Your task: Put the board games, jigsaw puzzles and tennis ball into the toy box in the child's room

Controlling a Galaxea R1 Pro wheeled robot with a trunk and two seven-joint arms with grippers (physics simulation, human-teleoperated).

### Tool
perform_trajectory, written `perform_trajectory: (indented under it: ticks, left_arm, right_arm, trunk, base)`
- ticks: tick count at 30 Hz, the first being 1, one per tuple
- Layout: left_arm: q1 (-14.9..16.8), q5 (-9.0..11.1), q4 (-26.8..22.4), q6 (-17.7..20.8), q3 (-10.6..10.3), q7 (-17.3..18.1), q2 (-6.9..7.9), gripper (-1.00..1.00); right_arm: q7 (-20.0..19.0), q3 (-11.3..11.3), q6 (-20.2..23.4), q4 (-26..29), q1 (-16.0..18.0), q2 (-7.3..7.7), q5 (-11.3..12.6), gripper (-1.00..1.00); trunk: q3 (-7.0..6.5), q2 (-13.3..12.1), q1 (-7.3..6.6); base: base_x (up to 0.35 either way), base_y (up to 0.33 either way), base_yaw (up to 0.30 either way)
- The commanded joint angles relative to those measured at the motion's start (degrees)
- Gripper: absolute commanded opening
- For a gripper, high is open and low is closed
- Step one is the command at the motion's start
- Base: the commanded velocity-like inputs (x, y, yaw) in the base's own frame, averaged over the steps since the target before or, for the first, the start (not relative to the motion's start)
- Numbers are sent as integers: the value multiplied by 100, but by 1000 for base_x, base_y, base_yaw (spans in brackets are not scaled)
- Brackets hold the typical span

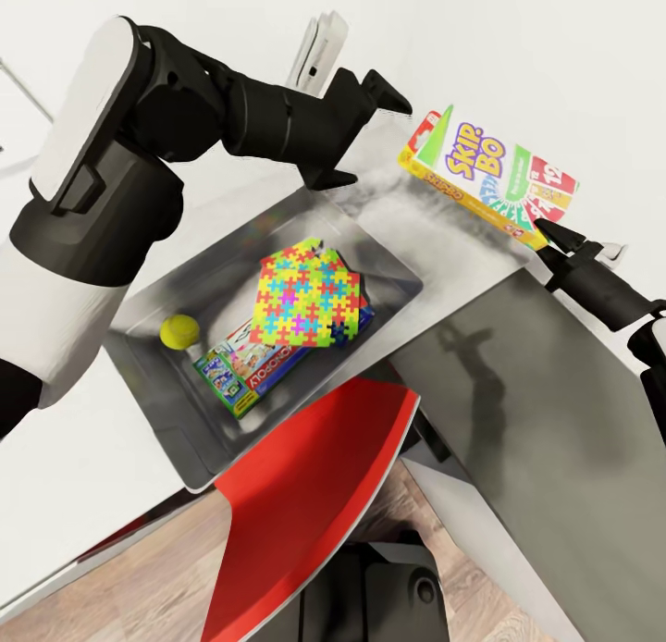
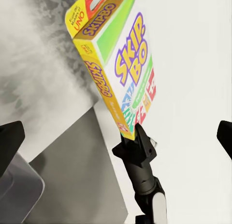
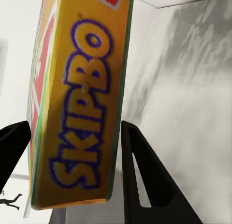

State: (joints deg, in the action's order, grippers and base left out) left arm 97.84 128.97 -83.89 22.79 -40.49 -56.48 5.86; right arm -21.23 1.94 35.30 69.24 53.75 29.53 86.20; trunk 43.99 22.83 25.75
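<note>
The dark grey toy box [image 1: 162, 397] sits on the table [image 1: 453, 244]. Inside it lie the tennis ball [image 1: 179, 330], a Monopoly board game [image 1: 248, 372], and a blue game box [image 1: 362, 314] under the stacked jigsaw puzzles [image 1: 310, 295]. My right gripper [image 1: 552, 238] is shut on the lower corner of the yellow-green-red Skip-Bo board game [image 1: 490, 175], holding it tilted in the air beyond the bin's far right side. In the right wrist view the game box [image 3: 82, 103] fills the gap between the fingers [image 3: 142, 180]. My left gripper [image 1: 363, 131] hovers open past the bin's far end, facing the Skip-Bo box [image 2: 125, 64].
The table's dark grey section [image 1: 546, 420] runs along the right. A red panel [image 1: 314, 475] juts out under the bin's near corner, above wooden floor [image 1: 157, 559]. A white object [image 1: 319, 45] leans on the wall behind my left arm.
</note>
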Motion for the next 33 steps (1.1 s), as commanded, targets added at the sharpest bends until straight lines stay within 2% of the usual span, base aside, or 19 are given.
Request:
perform_trajectory:
  ticks: [1,11,20,27,33]
  left_arm:
    - [7,17,-6,15,9,-21,3,100]
    - [6,22,-99,15,37,-21,3,100]
    - [6,25,-210,15,54,-26,3,100]
    - [6,33,-348,20,102,-33,15,100]
    - [6,44,-490,23,167,-37,145,100]
  right_arm:
    - [1,6,51,-1,4,0,22,-100]
    - [4,12,418,2,4,0,10,-100]
    - [9,12,547,8,4,10,-3,-100]
    - [18,4,590,65,4,27,-102,-100]
    - [21,1,862,280,4,33,-258,-100]
  trunk:
    - [-2,9,4]
    - [-94,9,4]
    - [-177,9,4]
    - [-242,9,4]
    - [-298,9,4]
  base:
    - [0,0,0]
    - [0,0,0]
    - [0,0,0]
    - [0,0,0]
    - [0,0,0]
